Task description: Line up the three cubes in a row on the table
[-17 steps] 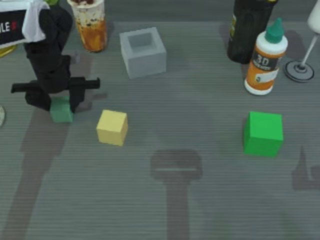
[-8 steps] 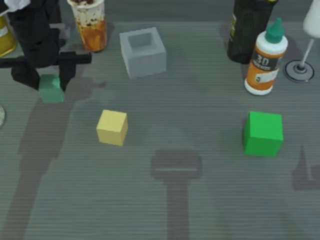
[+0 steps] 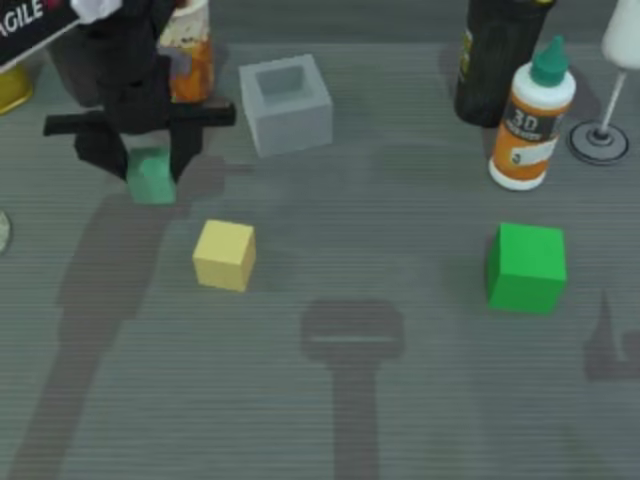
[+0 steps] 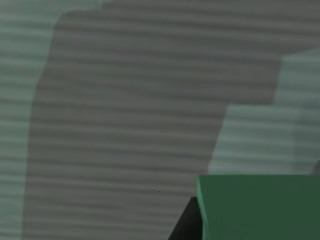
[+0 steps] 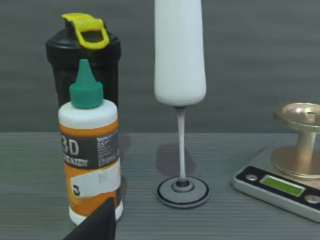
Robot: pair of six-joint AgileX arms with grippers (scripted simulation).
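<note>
Three cubes, largest first. Bright green cube (image 3: pixel 526 266): resting on the table (image 3: pixel 400 420), right side, unmoved. Pale yellow cube (image 3: pixel 224 255): resting left of centre, unmoved. Teal-green cube (image 3: pixel 151 175): clamped between the left gripper (image 3: pixel 140 165) fingers, lifted off the table; over the last second it has risen and now swings rightward, above and behind the yellow cube. Judgement: transport toward the row is under way. Right arm: out of the top view.

A glue bottle (image 5: pixel 90 160) is sitting closest to the gripper, black shaker (image 5: pixel 82 65) behind it, white goblet (image 5: pixel 180 100) and scale (image 5: pixel 280 182) standing farther off.
</note>
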